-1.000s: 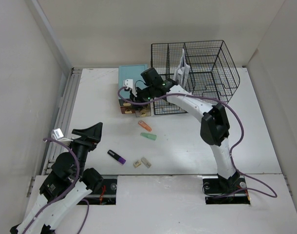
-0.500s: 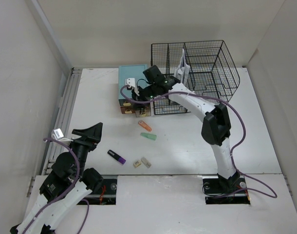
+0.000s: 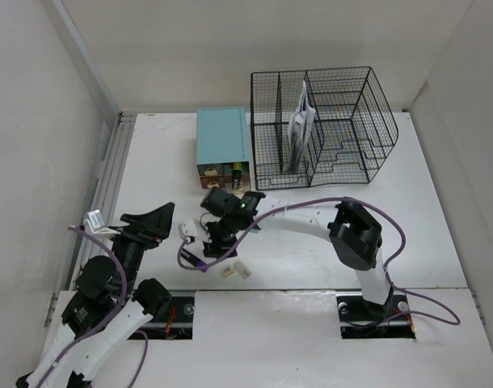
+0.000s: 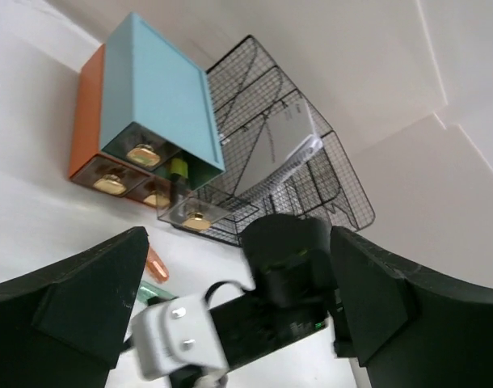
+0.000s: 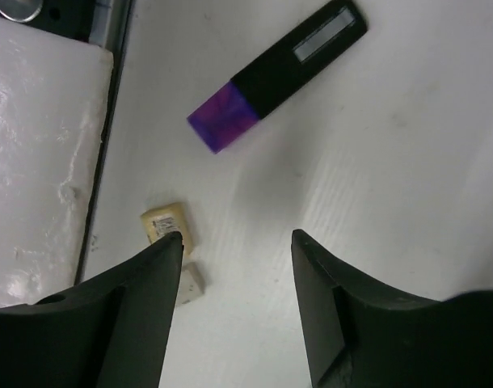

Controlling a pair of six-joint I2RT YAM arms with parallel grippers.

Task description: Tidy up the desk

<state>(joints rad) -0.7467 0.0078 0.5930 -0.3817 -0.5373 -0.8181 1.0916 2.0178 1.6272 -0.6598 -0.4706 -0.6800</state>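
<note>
The white desk (image 3: 440, 242) runs under everything, and the teal-topped drawer box (image 3: 222, 145) sits toward its far side, with the grey rail (image 3: 107, 186) well off to the box's left. Just to the right of the box stands the black wire rack (image 3: 335, 121), a white sheaf of paper (image 3: 301, 121) upright in it. The right arm reaches across well in front of the box, and from above its bulk covers most of what lies under it. Only the wrist camera shows the right gripper (image 5: 234, 242) spread open and empty over the desk, with a black highlighter (image 5: 279, 77) with a purple end lying beyond the fingertips. One finger cuts off part of a tan eraser (image 5: 164, 224), and a paler block (image 5: 190, 283) just beside it is half hidden too. The left gripper (image 3: 149, 220) hovers in front and to the left of the box, jaws wide apart, holding nothing. From its camera one clear drawer (image 4: 194, 214) of the box stands pulled out; its contents are too dim to name. An orange tip (image 4: 156, 263) pokes out past one finger, the rest hidden.
</note>
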